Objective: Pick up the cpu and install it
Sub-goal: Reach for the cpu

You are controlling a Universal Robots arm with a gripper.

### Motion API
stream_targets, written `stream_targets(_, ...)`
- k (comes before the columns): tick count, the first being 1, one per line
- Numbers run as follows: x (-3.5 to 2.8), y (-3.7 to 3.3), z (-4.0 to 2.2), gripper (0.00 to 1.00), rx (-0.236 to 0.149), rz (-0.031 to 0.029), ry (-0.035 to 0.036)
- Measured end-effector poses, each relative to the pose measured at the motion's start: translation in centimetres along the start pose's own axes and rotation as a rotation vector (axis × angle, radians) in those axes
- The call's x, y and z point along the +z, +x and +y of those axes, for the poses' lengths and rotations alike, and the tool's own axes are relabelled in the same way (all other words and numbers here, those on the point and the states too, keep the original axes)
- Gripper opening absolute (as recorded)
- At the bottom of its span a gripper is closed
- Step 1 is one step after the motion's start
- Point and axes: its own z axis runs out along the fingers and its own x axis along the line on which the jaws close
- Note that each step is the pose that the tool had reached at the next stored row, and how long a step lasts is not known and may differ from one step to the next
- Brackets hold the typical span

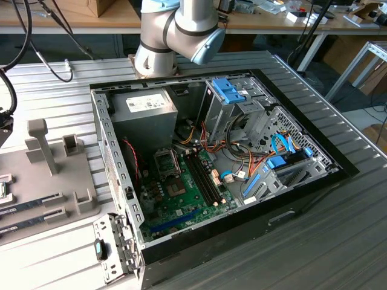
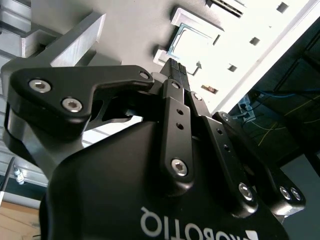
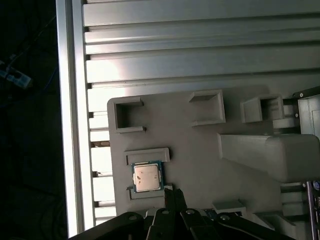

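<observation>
Gripper (image 2: 175, 67), clenched on nothing, hangs near the cpu (image 3: 147, 177), which lies flat in its recess on the grey fixture plate (image 3: 200, 150) at the exterior view's left; descending shut, it would likely strike the chip, not straddle it.

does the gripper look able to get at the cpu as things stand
Probably yes: the cpu lies uncovered in the grey holder, nothing between it and the gripper close by, though the jaws look shut.

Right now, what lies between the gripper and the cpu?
In the first wrist view, only the low raised lip of the grey holder plate lies between the gripper and the cpu; nothing loose.
</observation>
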Motion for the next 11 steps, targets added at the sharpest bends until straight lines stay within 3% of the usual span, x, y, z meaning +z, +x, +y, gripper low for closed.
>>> stream_targets(11, 0.55, 0.38, -0.05, 0.11, 0.000, 0.0000, 0.0000)
